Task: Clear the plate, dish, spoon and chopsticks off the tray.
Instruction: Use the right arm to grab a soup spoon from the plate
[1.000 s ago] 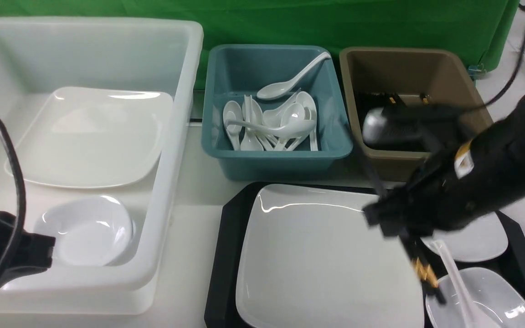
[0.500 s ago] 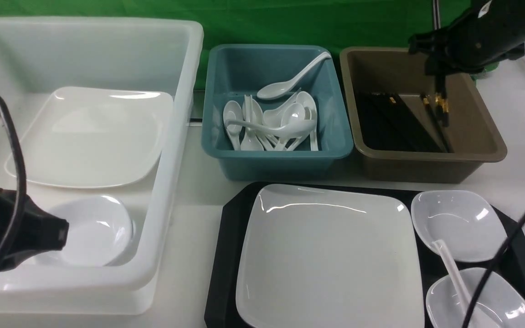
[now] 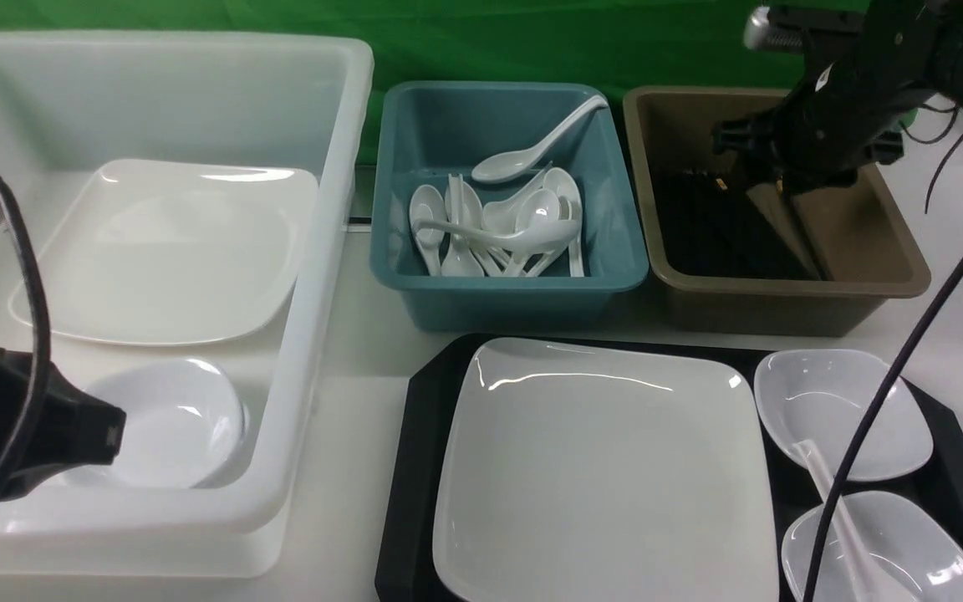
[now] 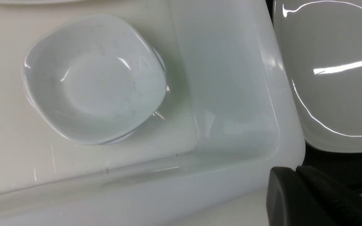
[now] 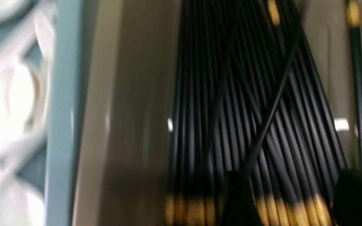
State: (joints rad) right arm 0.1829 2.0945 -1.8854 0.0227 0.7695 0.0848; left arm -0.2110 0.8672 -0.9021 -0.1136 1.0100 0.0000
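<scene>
Before green cloth, the brown bin holds black chopsticks beneath the open right claw.

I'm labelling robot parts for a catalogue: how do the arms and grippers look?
Both the left gripper and the right gripper are black, the left with rounded fingertips. Each arm carries a rounded grey part near a dark mount and a thin black cable. The right arm also has a small white marking on its black, bulky body.
</scene>
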